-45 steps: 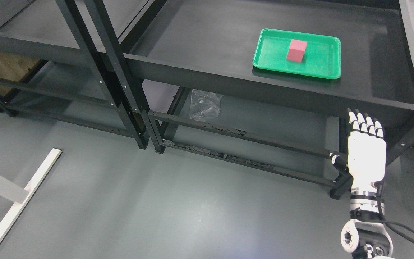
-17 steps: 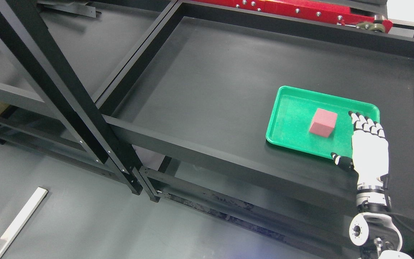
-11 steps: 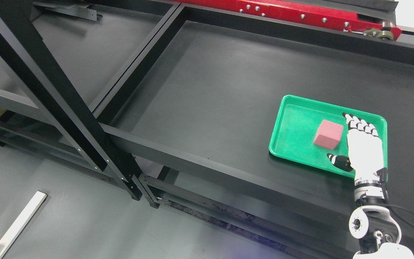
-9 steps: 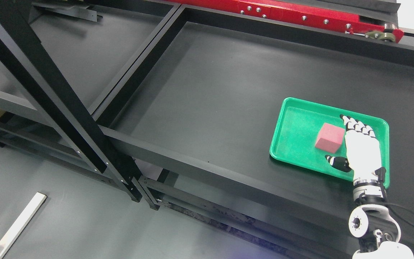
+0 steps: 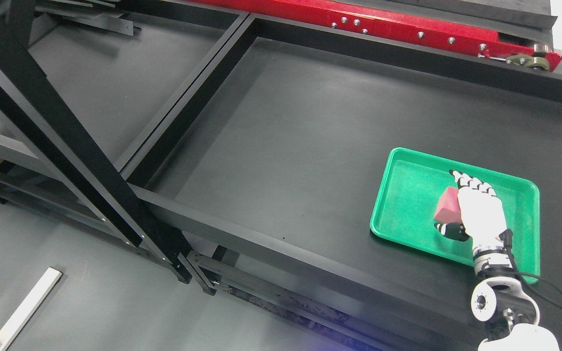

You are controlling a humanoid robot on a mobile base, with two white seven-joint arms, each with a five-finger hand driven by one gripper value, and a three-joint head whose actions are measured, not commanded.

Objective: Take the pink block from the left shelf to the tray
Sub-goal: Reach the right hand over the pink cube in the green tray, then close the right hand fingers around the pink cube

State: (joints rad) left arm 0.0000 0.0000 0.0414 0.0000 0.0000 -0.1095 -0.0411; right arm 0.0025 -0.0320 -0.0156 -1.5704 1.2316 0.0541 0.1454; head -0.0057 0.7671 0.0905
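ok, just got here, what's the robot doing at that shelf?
The right robot hand is reaching into the green tray on the black shelf, over the pink block. The block sits inside the tray, partly hidden by the hand; the fingers reach past its far right side and the thumb is at its near side. Whether it is actually gripped cannot be told from this view. The left arm is out of view.

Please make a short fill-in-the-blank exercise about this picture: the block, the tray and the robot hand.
1. The pink block lies inside a tray of ____ colour.
2. The tray rests on a ____ shelf.
3. The hand beside the block belongs to the robot's ____ arm.
4. Behind the shelf runs a ____ rail with bolts.

Missing words: green; black; right; red
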